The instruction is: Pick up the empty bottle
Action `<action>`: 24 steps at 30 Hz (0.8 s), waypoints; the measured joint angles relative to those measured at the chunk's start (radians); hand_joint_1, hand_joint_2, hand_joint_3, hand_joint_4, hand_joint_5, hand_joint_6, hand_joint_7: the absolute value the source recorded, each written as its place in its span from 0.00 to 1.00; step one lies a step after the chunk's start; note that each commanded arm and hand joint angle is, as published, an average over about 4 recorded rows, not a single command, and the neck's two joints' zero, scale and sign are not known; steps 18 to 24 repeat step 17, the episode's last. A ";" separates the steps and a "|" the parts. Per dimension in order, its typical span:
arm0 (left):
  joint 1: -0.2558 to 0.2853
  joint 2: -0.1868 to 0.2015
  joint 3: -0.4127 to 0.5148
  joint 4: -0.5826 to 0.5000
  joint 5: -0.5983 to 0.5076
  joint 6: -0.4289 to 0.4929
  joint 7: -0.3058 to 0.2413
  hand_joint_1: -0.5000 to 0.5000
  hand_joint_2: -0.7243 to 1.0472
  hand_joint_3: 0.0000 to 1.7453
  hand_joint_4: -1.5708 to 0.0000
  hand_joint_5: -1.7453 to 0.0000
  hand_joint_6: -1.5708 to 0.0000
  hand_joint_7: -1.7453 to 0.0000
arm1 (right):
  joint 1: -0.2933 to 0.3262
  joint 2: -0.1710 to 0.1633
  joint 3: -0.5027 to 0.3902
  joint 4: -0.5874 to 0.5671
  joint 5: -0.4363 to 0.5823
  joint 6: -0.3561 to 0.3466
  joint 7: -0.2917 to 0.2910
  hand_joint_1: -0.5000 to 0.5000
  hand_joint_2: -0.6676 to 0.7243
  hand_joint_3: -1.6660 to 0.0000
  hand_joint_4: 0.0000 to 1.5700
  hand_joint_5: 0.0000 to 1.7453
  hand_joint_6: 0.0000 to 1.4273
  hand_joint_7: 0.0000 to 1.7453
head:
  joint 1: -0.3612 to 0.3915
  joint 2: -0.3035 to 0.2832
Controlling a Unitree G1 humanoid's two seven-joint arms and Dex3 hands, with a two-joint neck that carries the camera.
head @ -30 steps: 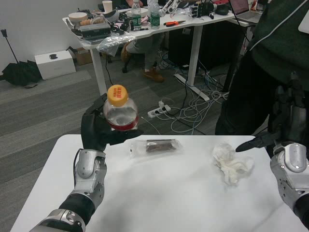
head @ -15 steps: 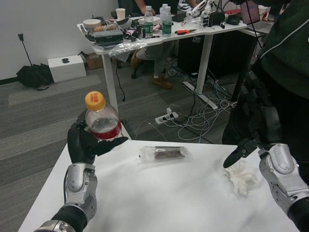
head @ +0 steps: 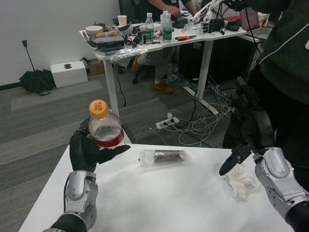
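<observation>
While the left robot hand (head: 89, 150) is gripping the empty bottle (head: 105, 128) up above the worktop (head: 159, 198), its fingers are wrapping around the bottle's lower part, just under the red label, and the orange cap (head: 99, 108) is sitting at the top, tilted a little to the left. To the right of that robot hand, a clear packet (head: 162, 157) with something dark inside is lying flat on the worktop. The right robot hand (head: 248, 133) is hovering over the right side, spread and holding nothing, with one finger pointing down and left. Just below it, a crumpled white tissue (head: 240, 181) is resting on the worktop. A person in dark clothing (head: 285, 63) is standing right behind that hand.
</observation>
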 measured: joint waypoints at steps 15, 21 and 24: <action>-0.002 0.000 -0.006 0.017 0.000 0.000 0.000 0.00 1.00 0.05 0.00 0.00 0.10 0.20 | 0.000 0.001 0.001 0.002 0.001 0.000 0.000 0.04 1.00 1.00 0.00 0.00 0.00 0.00 | 0.008 -0.001; -0.002 0.000 -0.008 0.018 0.000 0.000 0.000 0.00 1.00 0.05 0.00 0.00 0.10 0.20 | 0.000 0.001 0.001 0.002 0.001 0.000 0.000 0.04 1.00 1.00 0.00 0.00 0.00 0.00 | 0.008 0.000; -0.002 0.000 -0.008 0.018 0.000 0.000 0.000 0.00 1.00 0.05 0.00 0.00 0.10 0.20 | 0.000 0.001 0.001 0.002 0.001 0.000 0.000 0.04 1.00 1.00 0.00 0.00 0.00 0.00 | 0.008 0.000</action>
